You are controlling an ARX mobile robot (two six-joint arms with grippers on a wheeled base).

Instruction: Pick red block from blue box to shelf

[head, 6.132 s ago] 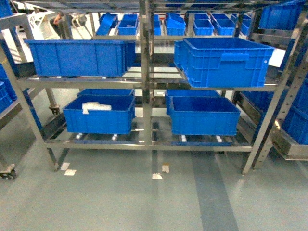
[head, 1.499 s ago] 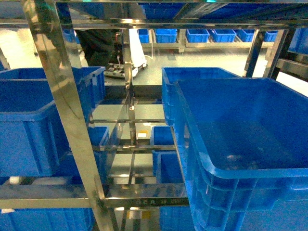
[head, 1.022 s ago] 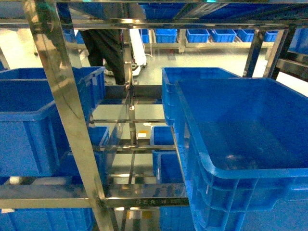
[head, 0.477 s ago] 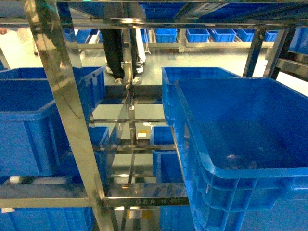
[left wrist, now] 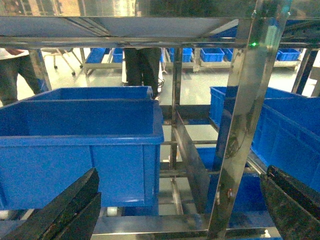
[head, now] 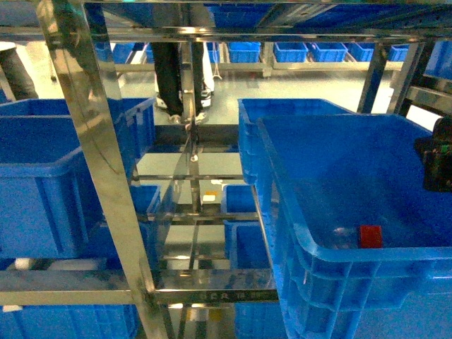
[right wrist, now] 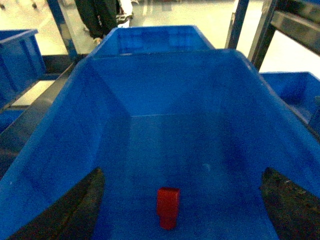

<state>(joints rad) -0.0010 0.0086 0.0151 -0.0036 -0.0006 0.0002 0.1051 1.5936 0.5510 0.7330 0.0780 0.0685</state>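
The red block (head: 370,236) lies on the floor of a large blue crate (head: 332,275) standing on the shelf (head: 95,155) at the right. In the right wrist view the red block (right wrist: 168,207) sits low between the two dark fingers (right wrist: 82,207) of my right gripper (right wrist: 186,212), which is open and not touching it. The right arm's black body (head: 439,164) shows at the right edge above the crate. My left gripper (left wrist: 175,212) is open and empty, facing a shelf upright (left wrist: 245,125). The blue box is in view.
More blue crates sit on the shelf: one at the left (head: 35,191) (left wrist: 80,145), one behind the right crate (head: 282,113), others on the lower tier (head: 244,244). People's legs (head: 169,78) stand beyond the shelf.
The red block and the right arm's black body now show in the head view; neither did half a second ago. A person behind the shelf has shifted, and another has appeared at far left.
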